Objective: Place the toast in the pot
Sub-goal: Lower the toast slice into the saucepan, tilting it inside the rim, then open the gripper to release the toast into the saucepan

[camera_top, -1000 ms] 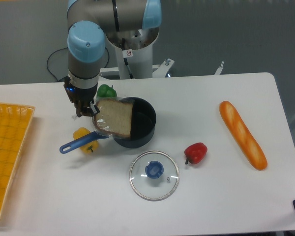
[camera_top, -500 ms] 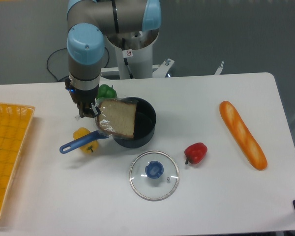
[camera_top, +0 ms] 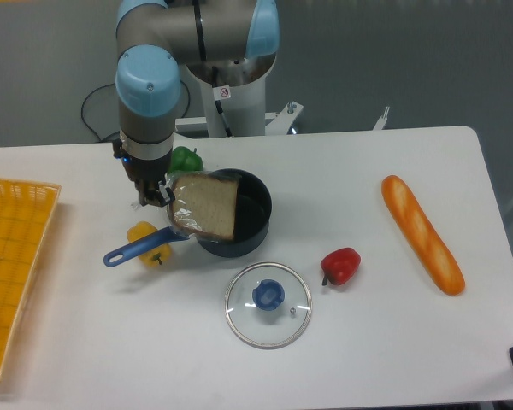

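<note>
The toast (camera_top: 207, 205) looks speckled, under shiny clear plastic wrap. The pot (camera_top: 244, 219) is dull black with a glossy blue plastic-looking handle. The lid (camera_top: 268, 304) is clear glass. The desk (camera_top: 368, 342) is smooth matt white.

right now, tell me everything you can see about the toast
The toast is a flat, roughly square slice with a beige-brown speckled face and a darker crust edge. It sits tilted over the left side of the black pot, its right part above the pot's opening and its left corner sticking out past the rim. The gripper is at that left corner, apparently pinching it. The lower edge looks glossy. Whether it rests on the rim cannot be told.
</note>
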Robot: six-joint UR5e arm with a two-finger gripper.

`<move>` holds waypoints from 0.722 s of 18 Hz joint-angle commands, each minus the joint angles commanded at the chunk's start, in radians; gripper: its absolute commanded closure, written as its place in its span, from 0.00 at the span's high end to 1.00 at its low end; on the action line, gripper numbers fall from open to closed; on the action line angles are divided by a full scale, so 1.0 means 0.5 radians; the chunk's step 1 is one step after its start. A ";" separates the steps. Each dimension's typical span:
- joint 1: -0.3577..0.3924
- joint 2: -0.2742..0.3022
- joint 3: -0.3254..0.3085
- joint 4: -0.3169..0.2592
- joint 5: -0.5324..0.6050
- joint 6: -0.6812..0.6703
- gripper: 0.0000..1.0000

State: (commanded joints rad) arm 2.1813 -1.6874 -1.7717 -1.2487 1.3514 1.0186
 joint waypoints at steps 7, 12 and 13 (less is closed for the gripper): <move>-0.031 -0.028 0.015 0.009 0.141 -0.003 0.83; -0.028 -0.028 0.070 0.006 0.135 -0.018 1.00; -0.025 -0.028 0.092 0.006 0.129 -0.018 1.00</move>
State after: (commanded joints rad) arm 2.1690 -1.7012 -1.7258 -1.2456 1.4159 1.0094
